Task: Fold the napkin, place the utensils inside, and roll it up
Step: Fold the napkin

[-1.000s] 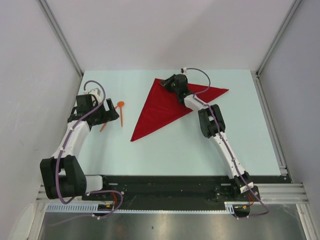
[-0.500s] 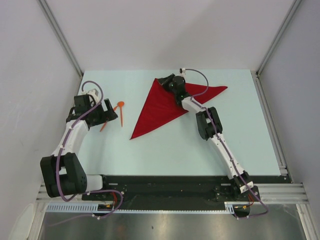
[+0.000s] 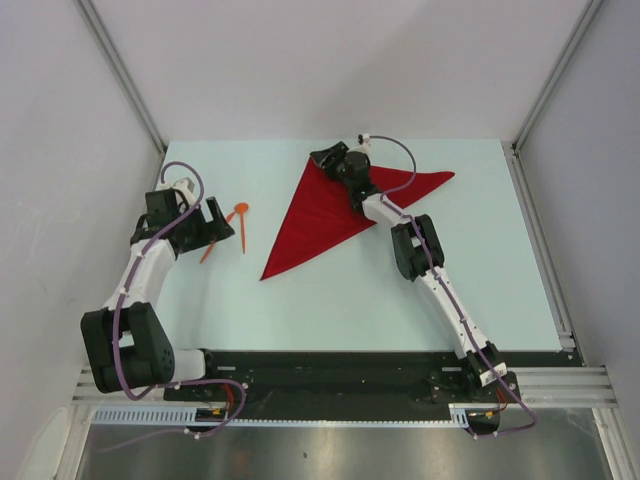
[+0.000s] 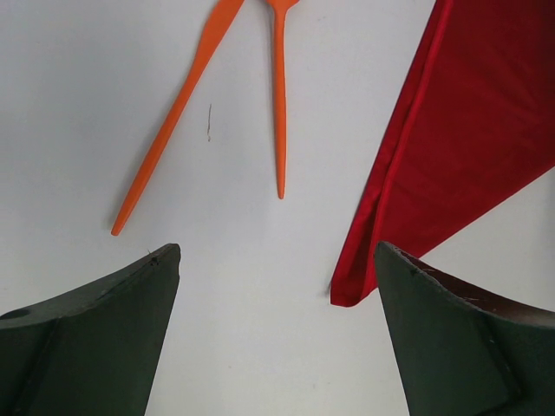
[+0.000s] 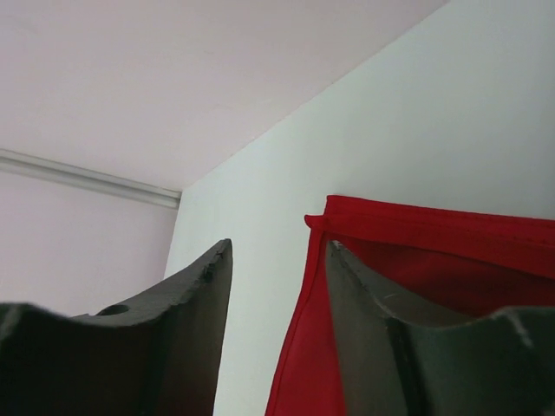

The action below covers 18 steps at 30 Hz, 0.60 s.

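While the pale table [image 3: 480, 260] bears the plain red cloth napkin [image 3: 320, 215], a triangle at far centre, the right gripper [image 3: 325, 158] is narrowly parted, empty, over the napkin's far-left corner. The left gripper [image 4: 277, 260] gapes empty just left of the thin orange plastic utensils [image 4: 279, 104].

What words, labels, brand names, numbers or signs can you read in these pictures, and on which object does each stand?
None: no text can be read in any view. The bright red cloth napkin is plain, the thin orange plastic utensils carry no marks, and the pale table shows no label.
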Each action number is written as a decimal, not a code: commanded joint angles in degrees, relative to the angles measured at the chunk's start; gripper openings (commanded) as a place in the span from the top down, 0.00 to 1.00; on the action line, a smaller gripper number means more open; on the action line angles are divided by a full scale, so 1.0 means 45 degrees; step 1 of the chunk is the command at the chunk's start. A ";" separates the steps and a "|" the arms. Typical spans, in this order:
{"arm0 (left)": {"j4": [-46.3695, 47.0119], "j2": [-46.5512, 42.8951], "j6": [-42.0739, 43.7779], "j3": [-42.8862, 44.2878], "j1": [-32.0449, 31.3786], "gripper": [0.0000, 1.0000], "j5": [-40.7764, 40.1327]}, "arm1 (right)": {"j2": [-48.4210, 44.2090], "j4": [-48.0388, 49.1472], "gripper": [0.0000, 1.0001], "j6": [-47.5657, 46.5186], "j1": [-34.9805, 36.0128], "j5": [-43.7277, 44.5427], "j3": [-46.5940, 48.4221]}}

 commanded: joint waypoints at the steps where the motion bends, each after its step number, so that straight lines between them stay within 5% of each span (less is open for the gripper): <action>1: 0.0570 -0.0196 -0.0045 0.0040 0.0175 0.03 0.0374 | -0.0049 0.0774 0.46 -0.0588 -0.0109 -0.0273 0.0149; 9: 0.0551 -0.0294 -0.0084 -0.0233 0.0175 0.06 -0.0249 | -0.2624 0.1343 0.38 -0.1564 -0.0323 -0.2010 -0.1021; 18: 0.0821 -0.0236 -0.1273 0.0117 -0.1580 0.12 -0.2709 | -0.9847 0.0311 0.40 -0.4766 -0.0733 -0.3887 -0.8069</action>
